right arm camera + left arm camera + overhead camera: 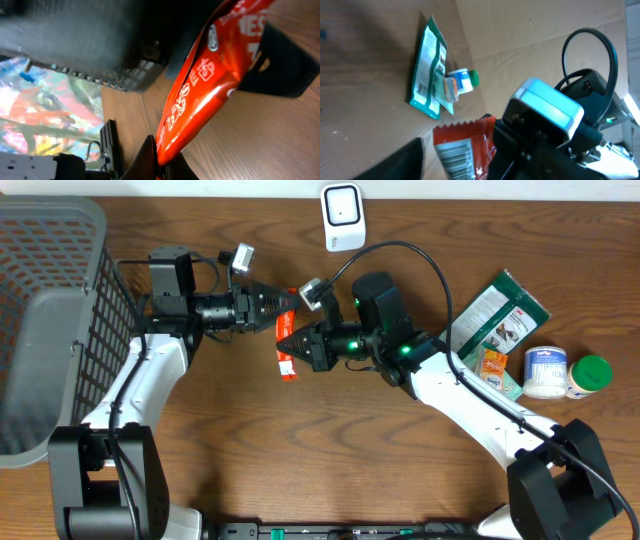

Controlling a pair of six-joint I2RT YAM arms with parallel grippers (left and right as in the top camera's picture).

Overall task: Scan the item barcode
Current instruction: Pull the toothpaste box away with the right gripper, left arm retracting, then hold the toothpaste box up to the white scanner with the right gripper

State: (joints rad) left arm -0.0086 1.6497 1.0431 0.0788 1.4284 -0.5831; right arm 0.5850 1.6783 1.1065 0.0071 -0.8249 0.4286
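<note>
One red packet sits pinched in your right gripper; the left gripper stands open; slick foil may twist, turning the barcode off the scanner.

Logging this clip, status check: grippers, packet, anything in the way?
Right gripper shut on red packet. Left gripper open, crowding its upper end. Barcode shows in left wrist view. White scanner at far edge.

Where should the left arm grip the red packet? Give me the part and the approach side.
Probably the zigzag end nearest the left gripper, approached from the left, pinching its two flat faces. The red packet is thin, and the right gripper is shut on its middle, leaving that end free. Keep the fingers off the barcode.
</note>
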